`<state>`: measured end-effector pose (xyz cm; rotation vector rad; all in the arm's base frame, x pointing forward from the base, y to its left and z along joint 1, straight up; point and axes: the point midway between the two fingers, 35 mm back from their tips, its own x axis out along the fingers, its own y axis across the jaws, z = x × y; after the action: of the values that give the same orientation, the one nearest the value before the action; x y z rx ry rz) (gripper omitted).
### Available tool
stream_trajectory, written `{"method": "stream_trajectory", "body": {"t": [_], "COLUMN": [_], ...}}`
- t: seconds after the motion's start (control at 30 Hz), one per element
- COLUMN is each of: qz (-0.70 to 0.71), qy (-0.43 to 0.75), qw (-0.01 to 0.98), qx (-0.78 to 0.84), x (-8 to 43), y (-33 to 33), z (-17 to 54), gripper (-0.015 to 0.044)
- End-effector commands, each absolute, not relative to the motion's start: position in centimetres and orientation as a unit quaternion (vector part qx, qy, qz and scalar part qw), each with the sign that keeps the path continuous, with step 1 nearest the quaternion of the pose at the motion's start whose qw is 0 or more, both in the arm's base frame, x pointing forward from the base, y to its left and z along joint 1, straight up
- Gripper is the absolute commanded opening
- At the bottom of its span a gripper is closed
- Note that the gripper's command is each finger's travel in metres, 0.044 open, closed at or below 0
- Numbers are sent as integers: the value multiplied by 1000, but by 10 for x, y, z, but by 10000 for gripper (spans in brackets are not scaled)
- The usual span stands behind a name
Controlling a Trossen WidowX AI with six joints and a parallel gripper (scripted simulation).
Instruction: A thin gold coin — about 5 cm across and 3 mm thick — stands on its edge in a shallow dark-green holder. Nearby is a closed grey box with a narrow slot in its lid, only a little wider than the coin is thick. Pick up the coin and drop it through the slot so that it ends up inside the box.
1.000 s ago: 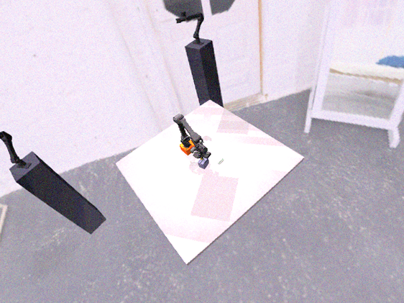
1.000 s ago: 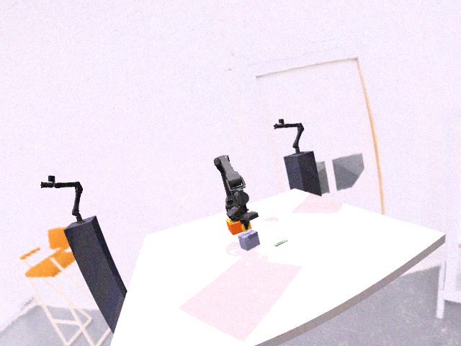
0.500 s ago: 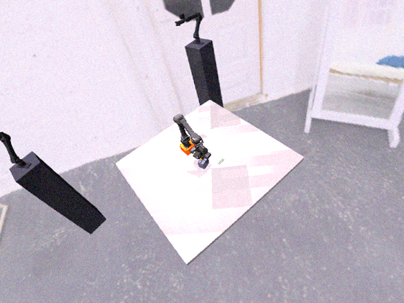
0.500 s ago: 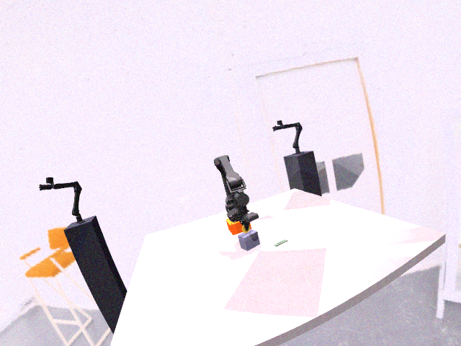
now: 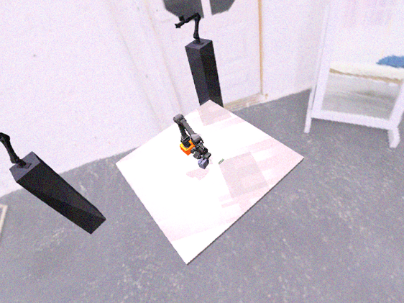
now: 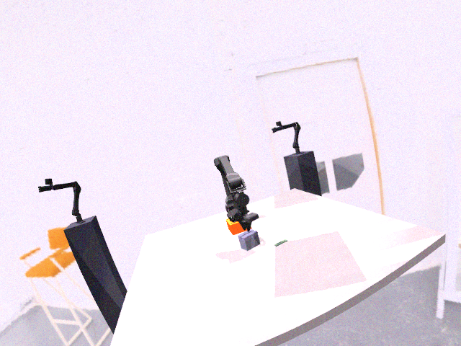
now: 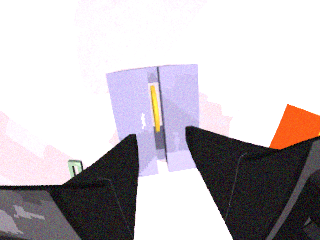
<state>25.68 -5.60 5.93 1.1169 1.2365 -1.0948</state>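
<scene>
The grey box [image 5: 203, 163] [image 6: 248, 241] [image 7: 181, 100] stands in front of the arm. The gold coin [image 7: 155, 110] shows edge-on in line with the lid's slot in the wrist view; how deep it sits cannot be told. I cannot make it out in the top and exterior views. My gripper [image 7: 161, 136] [image 6: 248, 228] is open and empty over the box, with its fingertips apart on either side of the slot line, just behind the coin in the wrist view. The green holder [image 5: 221, 161] [image 6: 281, 243] [image 7: 75, 163] lies to one side of the box and looks empty.
The orange arm base [image 5: 186, 148] [image 6: 235, 227] [image 7: 292, 127] is close behind the box. The white table [image 5: 182, 241] [image 6: 167, 298] carries pinkish patches of shade. Two dark pedestals [image 5: 203, 71] [image 6: 303, 173] with small black arms stand beyond its edges.
</scene>
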Motion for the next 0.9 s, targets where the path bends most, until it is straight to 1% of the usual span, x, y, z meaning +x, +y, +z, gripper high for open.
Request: {"method": "stream_trajectory", "body": {"t": [0.0, 0.07, 0.37, 0.43, 0.53, 0.87], "qz": [-461, -461, -461, -462, -463, -463], "qy": [521, 521, 521, 522, 524, 524], "qw": [543, 543, 543, 542, 540, 540], "qx": [471, 471, 470, 470, 469, 469], "x": [257, 257, 256, 254, 249, 249], "y": [-56, -56, -56, -55, -54, -54], "z": [60, 60, 80, 100, 122, 122], "gripper": [161, 161, 397, 440, 440, 440]}}
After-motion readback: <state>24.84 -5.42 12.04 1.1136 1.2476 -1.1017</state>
